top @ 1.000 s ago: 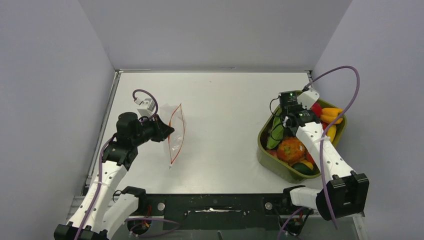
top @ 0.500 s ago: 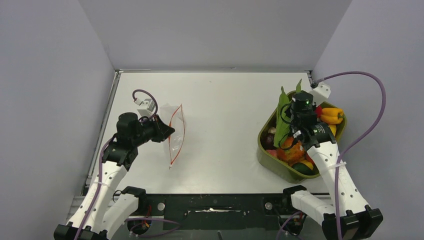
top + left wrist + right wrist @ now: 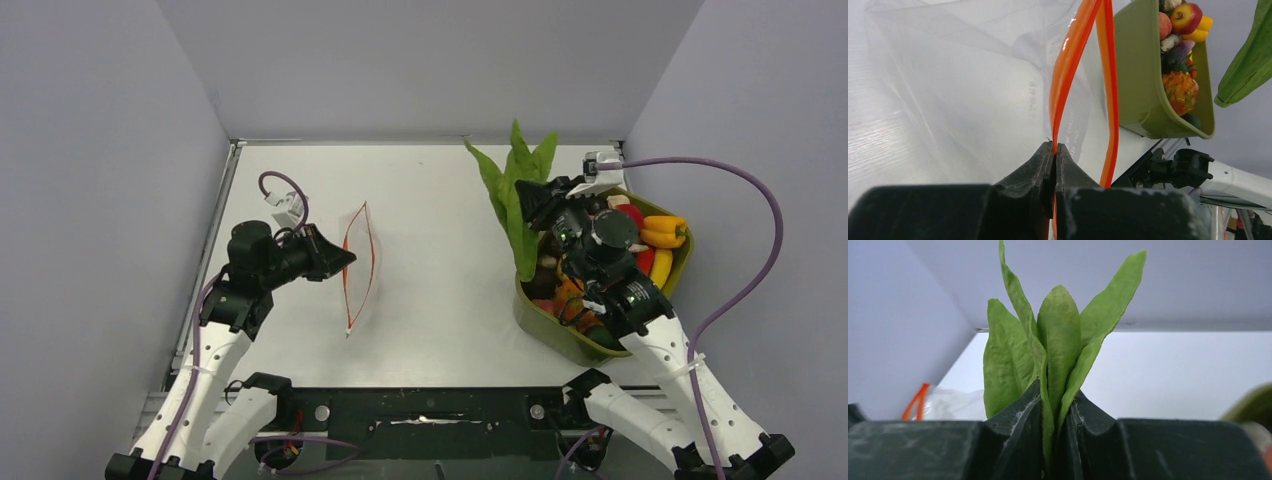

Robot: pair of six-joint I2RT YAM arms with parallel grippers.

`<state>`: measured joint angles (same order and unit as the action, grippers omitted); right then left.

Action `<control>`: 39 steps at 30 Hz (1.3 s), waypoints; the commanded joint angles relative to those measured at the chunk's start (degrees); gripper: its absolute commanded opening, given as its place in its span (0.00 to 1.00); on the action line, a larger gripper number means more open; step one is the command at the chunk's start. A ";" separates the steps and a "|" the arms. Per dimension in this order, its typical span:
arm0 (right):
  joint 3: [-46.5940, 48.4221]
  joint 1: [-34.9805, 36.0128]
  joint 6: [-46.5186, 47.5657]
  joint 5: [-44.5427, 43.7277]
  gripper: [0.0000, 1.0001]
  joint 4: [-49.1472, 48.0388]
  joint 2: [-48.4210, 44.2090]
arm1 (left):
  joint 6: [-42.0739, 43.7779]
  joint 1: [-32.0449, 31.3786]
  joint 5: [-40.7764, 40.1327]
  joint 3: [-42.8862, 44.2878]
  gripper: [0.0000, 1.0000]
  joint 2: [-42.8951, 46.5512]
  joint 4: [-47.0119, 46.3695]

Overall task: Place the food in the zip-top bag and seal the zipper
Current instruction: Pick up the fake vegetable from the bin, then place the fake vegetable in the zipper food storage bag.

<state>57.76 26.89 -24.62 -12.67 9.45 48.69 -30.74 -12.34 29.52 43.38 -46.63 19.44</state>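
The clear zip-top bag (image 3: 352,262) lies left of the table's middle, its orange-red zipper (image 3: 371,262) bowed open. My left gripper (image 3: 338,261) is shut on one lip of the zipper (image 3: 1064,85) and holds the mouth apart. My right gripper (image 3: 530,205) is shut on a green leafy toy vegetable (image 3: 514,195) and holds it up above the left rim of the olive tub (image 3: 545,318). The leaves (image 3: 1058,340) fan out from between the jaws. More food (image 3: 662,231) sits in the tub: yellow, red, orange and dark pieces.
The olive-green tub (image 3: 1143,75) stands at the right, near the right wall. Grey walls close the table on three sides. A purple cable (image 3: 745,240) loops beside the right arm. Bare white tabletop (image 3: 440,260) lies between bag and tub.
My right gripper has lifted the green leafy vegetable out of the tub and swung it up and left. My left gripper has raised the zipper lip a little, and the bag mouth is wider.
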 commanded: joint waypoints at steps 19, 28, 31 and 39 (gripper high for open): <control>-3.05 22.12 15.22 37.61 0.00 -55.75 11.75 | -10.73 -0.49 13.34 2.12 0.00 -1.35 -7.98; 2.38 26.51 13.38 41.37 0.00 -67.86 22.95 | -12.98 -0.60 17.24 0.93 0.00 -1.54 -10.90; 4.10 27.31 12.57 42.08 0.00 -72.20 26.11 | -13.92 -0.67 17.74 0.59 0.00 -1.66 -11.88; 8.72 29.05 11.69 44.96 0.00 -81.64 33.59 | -14.41 -0.72 17.45 -0.34 0.00 -2.01 -12.82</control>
<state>62.63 54.83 -13.41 30.52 -60.10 80.68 -44.56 -12.71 45.47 42.96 -48.66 10.74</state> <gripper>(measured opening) 0.161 0.015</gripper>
